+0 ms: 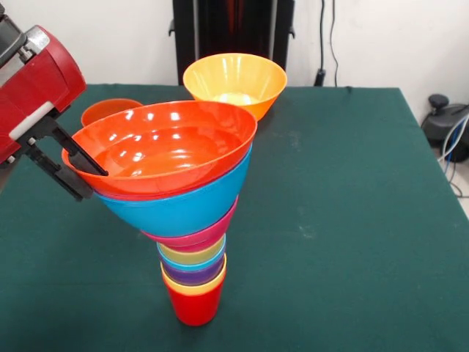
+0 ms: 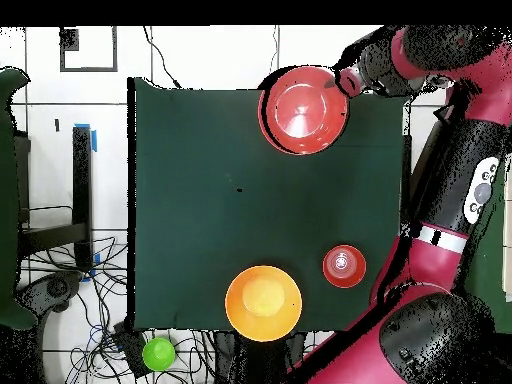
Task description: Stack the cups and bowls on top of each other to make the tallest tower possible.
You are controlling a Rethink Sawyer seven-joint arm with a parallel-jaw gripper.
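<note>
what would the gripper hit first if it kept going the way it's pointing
Probably nothing new: the gripper is already at the rim of the wide shallow orange plastic bowl topping the tower, so it would push that rim; depth is unclear.

the front camera stands by the green table (image 1: 352, 220), off to the robot's side, a little above table height, angled down and facing the black pedestal (image 1: 231, 37) at the far edge. it sits close to the tower (image 1: 183, 213), which fills the middle of its picture. the overhead camera hangs high above, looking straight down, far enough to take in the whole table (image 2: 200, 180) and the floor around it, with the robot's base at the bottom. both views share the tabletop, the tower (image 2: 303, 108), the large yellow-orange bowl (image 1: 234, 82) (image 2: 263, 302) and the small orange bowl (image 1: 110, 111) (image 2: 344, 266).
</note>
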